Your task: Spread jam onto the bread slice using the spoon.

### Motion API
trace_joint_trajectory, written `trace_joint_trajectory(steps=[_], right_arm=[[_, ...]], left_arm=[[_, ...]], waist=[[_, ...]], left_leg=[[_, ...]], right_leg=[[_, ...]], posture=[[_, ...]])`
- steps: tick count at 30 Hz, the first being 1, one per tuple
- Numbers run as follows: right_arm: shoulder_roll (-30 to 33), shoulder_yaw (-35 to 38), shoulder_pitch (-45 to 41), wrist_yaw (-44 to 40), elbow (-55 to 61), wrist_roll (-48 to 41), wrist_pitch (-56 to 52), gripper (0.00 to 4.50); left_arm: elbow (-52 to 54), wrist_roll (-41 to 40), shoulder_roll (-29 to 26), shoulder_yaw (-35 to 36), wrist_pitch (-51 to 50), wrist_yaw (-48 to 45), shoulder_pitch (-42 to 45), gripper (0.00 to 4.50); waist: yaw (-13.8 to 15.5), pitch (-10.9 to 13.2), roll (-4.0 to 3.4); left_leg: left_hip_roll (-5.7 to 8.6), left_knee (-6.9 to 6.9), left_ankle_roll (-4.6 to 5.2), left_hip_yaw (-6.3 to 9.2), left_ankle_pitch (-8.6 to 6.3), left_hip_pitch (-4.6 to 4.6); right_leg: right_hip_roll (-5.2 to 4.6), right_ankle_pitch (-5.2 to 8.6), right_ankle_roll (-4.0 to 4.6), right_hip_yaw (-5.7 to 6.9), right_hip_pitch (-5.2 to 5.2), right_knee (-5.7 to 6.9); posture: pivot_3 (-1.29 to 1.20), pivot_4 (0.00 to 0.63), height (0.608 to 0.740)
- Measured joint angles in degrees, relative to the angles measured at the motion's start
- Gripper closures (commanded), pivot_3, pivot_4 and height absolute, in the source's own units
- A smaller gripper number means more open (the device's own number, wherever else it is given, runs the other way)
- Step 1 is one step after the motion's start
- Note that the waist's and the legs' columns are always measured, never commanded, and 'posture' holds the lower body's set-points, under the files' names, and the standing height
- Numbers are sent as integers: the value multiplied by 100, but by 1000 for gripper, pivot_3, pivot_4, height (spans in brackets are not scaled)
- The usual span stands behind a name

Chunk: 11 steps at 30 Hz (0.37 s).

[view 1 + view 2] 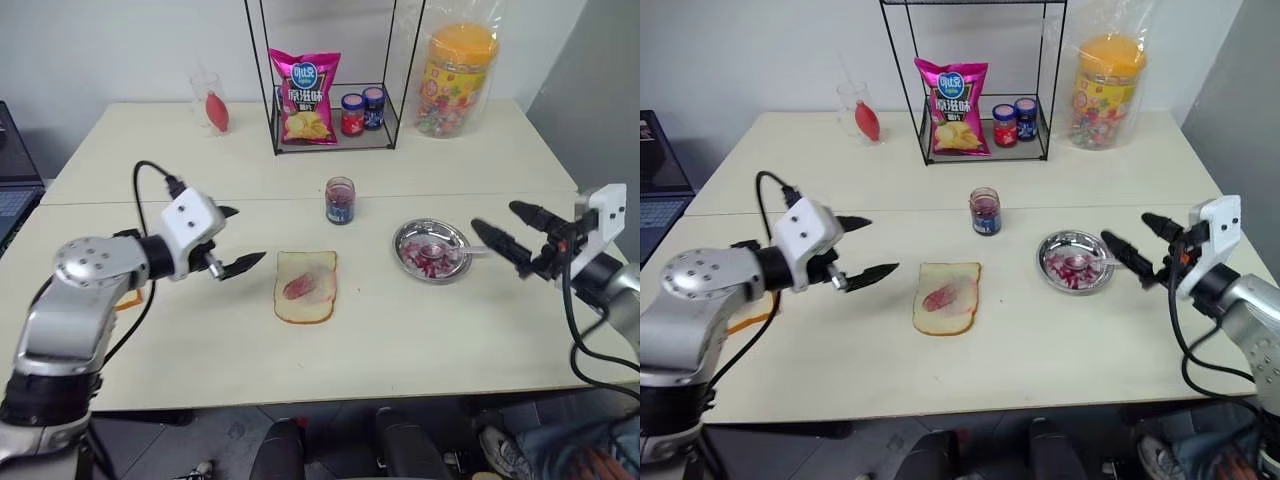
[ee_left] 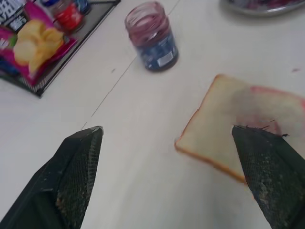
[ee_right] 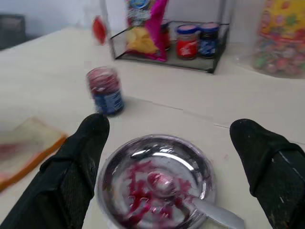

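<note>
The bread slice (image 1: 306, 286) lies flat at the table's centre, its crust tan and a pink-red jam patch in its middle. Behind it stands the small clear jar of dark jam (image 1: 340, 200), with no lid on. The spoon (image 1: 452, 250) rests in a shiny round metal dish (image 1: 431, 250) smeared with red jam, its handle lying over the dish's right rim. My left gripper (image 1: 234, 239) hovers open and empty to the left of the bread. My right gripper (image 1: 510, 230) hangs open and empty just right of the dish.
A black wire rack (image 1: 335, 130) at the back holds a pink chip bag (image 1: 305, 95) and two small lidded jars (image 1: 362, 110). A big candy jar (image 1: 455, 78) stands back right, a clear glass with a red thing (image 1: 212, 103) back left. A laptop (image 1: 15, 195) sits far left.
</note>
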State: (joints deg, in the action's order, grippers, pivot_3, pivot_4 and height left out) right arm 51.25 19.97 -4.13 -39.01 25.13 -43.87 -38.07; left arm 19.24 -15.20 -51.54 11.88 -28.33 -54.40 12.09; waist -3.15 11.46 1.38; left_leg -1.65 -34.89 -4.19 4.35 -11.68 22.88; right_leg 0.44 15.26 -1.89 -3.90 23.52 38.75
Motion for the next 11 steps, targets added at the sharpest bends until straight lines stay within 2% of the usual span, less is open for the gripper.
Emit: trace_joint_trajectory(steps=[2, 7, 11], right_arm=[[480, -10, 491, -620, 143, 27, -57, 20], [697, 32, 733, -1219, 180, 121, -17, 20], [702, 32, 749, -1353, 143, 271, 55, 20]], left_arm=[[151, -90, -121, 366, -38, -157, -608, 0], [586, -541, -113, 926, -254, -317, -1317, 0], [752, -747, 67, 1007, -241, -238, -1480, 0]], waist=[[11, -4, 14], [23, 4, 31], [27, 4, 32]], left_leg=[[-4, 1, 4, 0, -4, -5], [-1, -15, 2, -2, -4, -6], [1, -27, 2, -7, -3, -6]], right_leg=[[-1, 3, 4, 7, -5, -4], [-2, 16, 29, 0, -9, -5], [-3, 16, 28, -10, -13, -7]], posture=[[0, 150, 740], [0, 150, 740], [0, 150, 740]])
